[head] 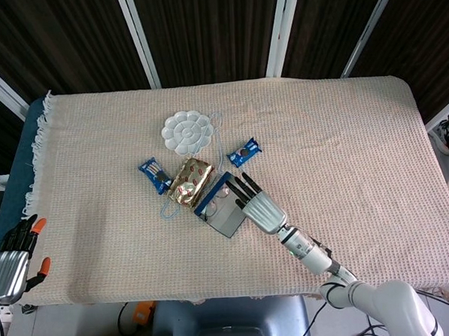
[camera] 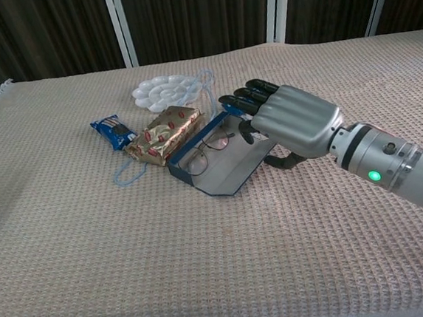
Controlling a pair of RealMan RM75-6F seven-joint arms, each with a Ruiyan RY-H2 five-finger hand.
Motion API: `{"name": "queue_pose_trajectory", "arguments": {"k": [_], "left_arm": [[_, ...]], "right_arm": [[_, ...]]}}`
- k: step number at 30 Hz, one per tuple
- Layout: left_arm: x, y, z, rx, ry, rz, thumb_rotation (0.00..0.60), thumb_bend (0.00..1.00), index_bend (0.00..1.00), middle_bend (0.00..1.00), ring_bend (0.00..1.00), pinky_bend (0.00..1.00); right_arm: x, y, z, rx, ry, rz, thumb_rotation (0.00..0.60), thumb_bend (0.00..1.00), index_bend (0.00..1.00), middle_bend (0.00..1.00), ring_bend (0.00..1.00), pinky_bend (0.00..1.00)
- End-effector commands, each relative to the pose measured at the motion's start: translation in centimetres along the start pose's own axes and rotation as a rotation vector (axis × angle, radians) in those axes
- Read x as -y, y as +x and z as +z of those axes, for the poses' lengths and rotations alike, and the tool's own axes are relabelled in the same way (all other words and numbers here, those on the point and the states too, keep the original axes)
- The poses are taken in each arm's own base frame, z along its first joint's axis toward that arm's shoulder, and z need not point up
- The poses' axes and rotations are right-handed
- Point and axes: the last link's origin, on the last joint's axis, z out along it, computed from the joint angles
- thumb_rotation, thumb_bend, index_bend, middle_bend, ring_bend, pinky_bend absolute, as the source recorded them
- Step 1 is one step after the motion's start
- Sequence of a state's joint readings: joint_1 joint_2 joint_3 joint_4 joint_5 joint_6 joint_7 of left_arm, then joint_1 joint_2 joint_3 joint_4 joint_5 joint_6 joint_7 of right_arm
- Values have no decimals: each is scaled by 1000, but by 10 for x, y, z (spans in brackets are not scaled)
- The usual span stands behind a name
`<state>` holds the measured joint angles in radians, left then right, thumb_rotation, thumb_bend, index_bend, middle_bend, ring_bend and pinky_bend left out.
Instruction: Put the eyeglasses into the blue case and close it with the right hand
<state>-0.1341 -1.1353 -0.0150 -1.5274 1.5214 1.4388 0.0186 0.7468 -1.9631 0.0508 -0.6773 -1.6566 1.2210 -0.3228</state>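
Near the middle of the cloth, the blue case (camera: 211, 170) lies open with the eyeglasses (camera: 209, 145) already inside. At its four o'clock edge the right hand (camera: 286, 118) reaches over the lid, fingers (head: 242, 189) stretched flat and together, gripping the lid's edge, probably to tip the lid shut. Just beside the case at ten o'clock sits a gold packet (head: 190, 182). Off the table at eight o'clock, the left hand (head: 7, 266) hangs idle, fingers loosely apart.

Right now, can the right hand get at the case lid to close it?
Probably yes. The right hand is already at the lid of the open blue case, eyeglasses inside, and nothing lies between them.
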Motion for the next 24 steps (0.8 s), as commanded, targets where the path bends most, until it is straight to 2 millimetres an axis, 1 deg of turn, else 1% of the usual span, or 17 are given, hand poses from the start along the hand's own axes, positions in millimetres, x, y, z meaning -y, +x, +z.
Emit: {"name": "queue_pose_trajectory", "arguments": {"k": [1,7,15,20,24], "left_arm": [[0,0,0,0,-1,1,600,412,0,0,0,142],[0,0,0,1,-1,-2,600,413,0,0,0,142],[1,1,0,1,2,-6,600,413,0,0,0,143],[2,1,0,2,-1,-9,600,412,0,0,0,142],[2,1,0,4,-3,-9,600,413,0,0,0,143]], "right_arm": [[1,1,4,-10,-5,9,600,495,587,117,0,0],[8,1,15,-11,-8,6,600,497,615,131,0,0],[15,-3,21,9,6,-6,600,505,684,162,0,0],[15,-4,20,10,10,-9,600,582,713,179,0,0],[14,-4,18,6,16,-11,600,600,741,193,0,0]]}}
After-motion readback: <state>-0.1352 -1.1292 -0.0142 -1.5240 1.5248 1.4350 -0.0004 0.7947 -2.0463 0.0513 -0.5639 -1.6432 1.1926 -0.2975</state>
